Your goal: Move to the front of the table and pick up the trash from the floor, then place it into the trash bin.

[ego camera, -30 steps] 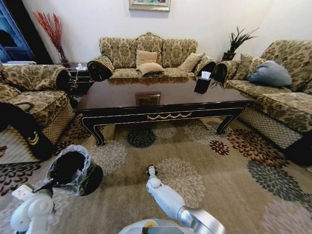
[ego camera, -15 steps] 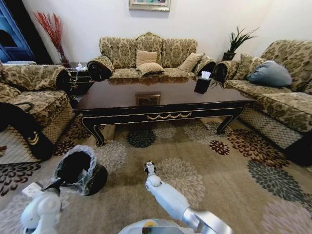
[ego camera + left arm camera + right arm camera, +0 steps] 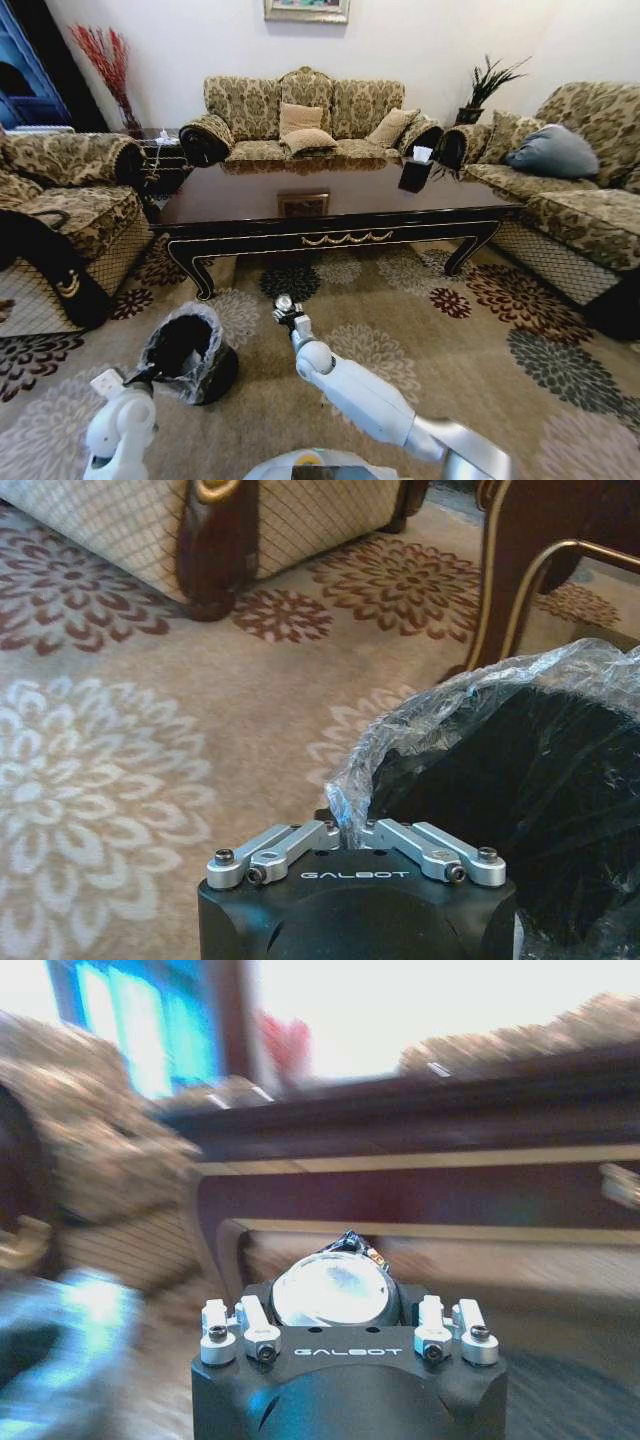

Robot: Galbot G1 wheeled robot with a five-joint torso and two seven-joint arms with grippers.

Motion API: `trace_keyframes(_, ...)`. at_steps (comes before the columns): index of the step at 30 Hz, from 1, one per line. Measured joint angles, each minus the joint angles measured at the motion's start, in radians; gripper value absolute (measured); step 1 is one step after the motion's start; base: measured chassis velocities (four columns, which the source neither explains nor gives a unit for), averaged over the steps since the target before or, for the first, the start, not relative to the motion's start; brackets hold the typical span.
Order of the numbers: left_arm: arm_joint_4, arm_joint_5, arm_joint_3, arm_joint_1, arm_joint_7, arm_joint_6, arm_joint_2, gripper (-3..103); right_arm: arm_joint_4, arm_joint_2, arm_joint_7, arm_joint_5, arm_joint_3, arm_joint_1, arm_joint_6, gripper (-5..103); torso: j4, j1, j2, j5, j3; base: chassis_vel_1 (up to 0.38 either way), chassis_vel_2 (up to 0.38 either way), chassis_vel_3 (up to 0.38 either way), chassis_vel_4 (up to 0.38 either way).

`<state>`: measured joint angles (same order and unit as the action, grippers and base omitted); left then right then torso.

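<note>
My right tool (image 3: pixel 284 308) is clamped on a small pale rounded piece of trash (image 3: pixel 331 1290); in the right wrist view it sits between the fingers with a dark scrap and a bit of red showing at its far edge, though that view is smeared and I cannot say exactly what the piece is. My right arm reaches forward and slightly to my left from low in the head view, forearm stretched out over the carpet (image 3: pixel 420 330), with the tool raised above the floor in front of the table (image 3: pixel 330 200). The table stands well ahead of it, its gold scroll ornament facing me and a small black tissue box (image 3: pixel 415 172) near its right end. My left tool (image 3: pixel 150 378) is closed on the rim of the trash bin (image 3: pixel 190 350); in the left wrist view the crinkly clear plastic liner (image 3: pixel 440 720) is pinched right where the two fingers meet, and the black inside of the bin opens just beyond them. My left arm is low at my left, its wrist bent toward the bin, which stands on the carpet tipped toward me, between the left sofa (image 3: pixel 70 200) and my right arm. The right tool is near the bin's rim, not over its mouth.
</note>
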<state>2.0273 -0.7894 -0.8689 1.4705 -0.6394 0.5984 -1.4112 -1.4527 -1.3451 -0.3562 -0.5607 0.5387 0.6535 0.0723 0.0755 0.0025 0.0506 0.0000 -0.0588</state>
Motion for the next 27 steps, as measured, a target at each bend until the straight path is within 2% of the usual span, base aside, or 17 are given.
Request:
trace_keyframes(3, -0.008, 0.01, 0.031, -0.022, -0.001, 0.0, -0.017, 3, 0.001, -0.021, 0.091, 0.009, 0.046, -0.011, 0.086, 62, 0.0001, 0.0, 0.0, 0.0, 0.0, 0.0, 0.0, 0.0, 0.0)
trace_keyframes(8, -0.015, 0.016, 0.048, -0.042, -0.003, 0.002, -0.027, 3, 0.005, -0.046, 0.183, 0.011, 0.099, -0.014, 0.162, 62, -0.0001, 0.0, 0.0, 0.0, 0.0, 0.0, 0.0, 0.0, 0.0)
trace_keyframes(13, -0.009, 0.011, 0.053, -0.056, -0.004, 0.004, -0.028, 3, 0.011, -0.057, 0.235, 0.027, 0.145, -0.014, 0.2, 62, -0.0001, 0.0, 0.0, 0.0, 0.0, 0.0, 0.0, 0.0, 0.0)
trace_keyframes(20, 0.012, 0.001, 0.056, -0.06, -0.004, 0.006, -0.033, 3, 0.032, -0.062, 0.253, 0.052, 0.161, -0.007, 0.218, 59, 0.0001, 0.0, 0.0, 0.0, 0.0, 0.0, 0.0, 0.0, 0.0)
trace_keyframes(22, 0.015, 0.0, 0.059, -0.06, -0.004, 0.006, -0.036, 3, 0.036, -0.059, 0.262, 0.055, 0.162, -0.004, 0.222, 61, 0.0, 0.0, 0.0, 0.0, 0.0, 0.0, 0.0, 0.0, 0.0)
trace_keyframes(25, 0.018, 0.0, 0.061, -0.06, -0.004, 0.007, -0.04, 3, 0.036, -0.052, 0.277, 0.057, 0.16, 0.003, 0.228, 76, 0.0, 0.0, 0.0, -0.0001, 0.0, 0.0, 0.0, 0.0, 0.0)
trace_keyframes(26, 0.018, 0.0, 0.061, -0.06, -0.004, 0.007, -0.04, 3, 0.036, -0.052, 0.277, 0.057, 0.16, 0.003, 0.228, 76, 0.0, 0.0, 0.0, -0.0001, 0.0, 0.0, 0.0, 0.0, 0.0)
trace_keyframes(27, 0.019, 0.0, 0.062, -0.06, -0.004, 0.007, -0.041, 3, 0.037, -0.049, 0.285, 0.057, 0.159, 0.005, 0.232, 81, 0.0001, 0.0, 0.0, -0.0001, 0.0, 0.0, 0.0, 0.0, 0.0)
